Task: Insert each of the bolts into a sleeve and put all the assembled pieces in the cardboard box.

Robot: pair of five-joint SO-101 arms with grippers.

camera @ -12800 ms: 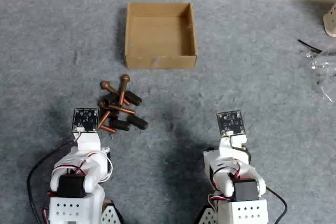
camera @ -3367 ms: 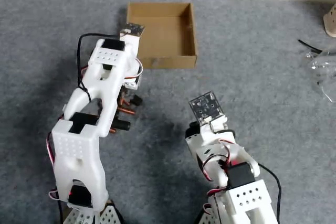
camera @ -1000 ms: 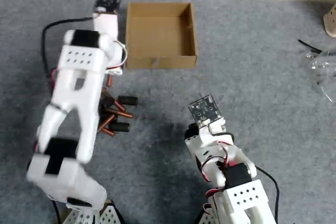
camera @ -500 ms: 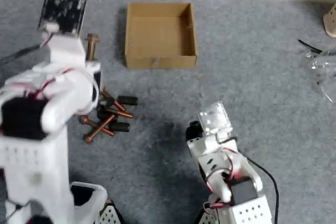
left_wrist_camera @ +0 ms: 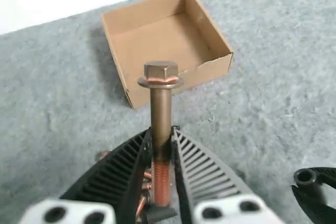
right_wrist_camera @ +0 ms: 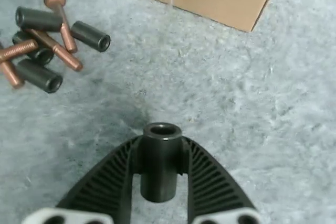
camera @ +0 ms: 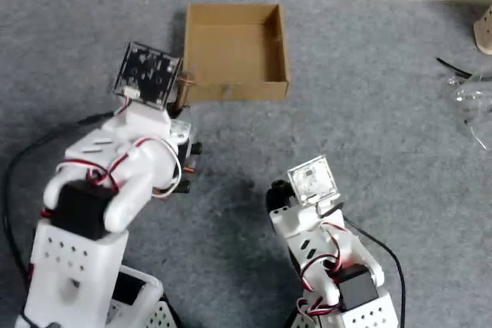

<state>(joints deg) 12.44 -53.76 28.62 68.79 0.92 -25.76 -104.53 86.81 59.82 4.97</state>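
Currently held bolt [left_wrist_camera: 160, 111]: copper-coloured, hex head up, upright; shank clamped between the fingers of the left gripper [left_wrist_camera: 161, 132], raised above the table near the box's front corner.
Held sleeve [right_wrist_camera: 159, 163]: black, bore facing up, pinched at its sides by the right gripper [right_wrist_camera: 160, 142], which is closed on it, low over the table and well apart from the bolt.
Loose parts [right_wrist_camera: 44, 45]: several bolts and black sleeves lie heaped together on the table, unassembled.
Cardboard box [camera: 231, 91]: open-topped, beyond the heap; no assembled piece lies inside.
Progress: judged to be at the first pairing. One bolt and one sleeve are in hand but not yet joined. Every insertion and every placement is left.
View differences: the left wrist view shows the bolt's full length; the high view hides most of it behind the arm's camera board. The right wrist view shows the heap, which the left arm largely covers from above.
Surface: grey carpet-like table [camera: 369, 151].
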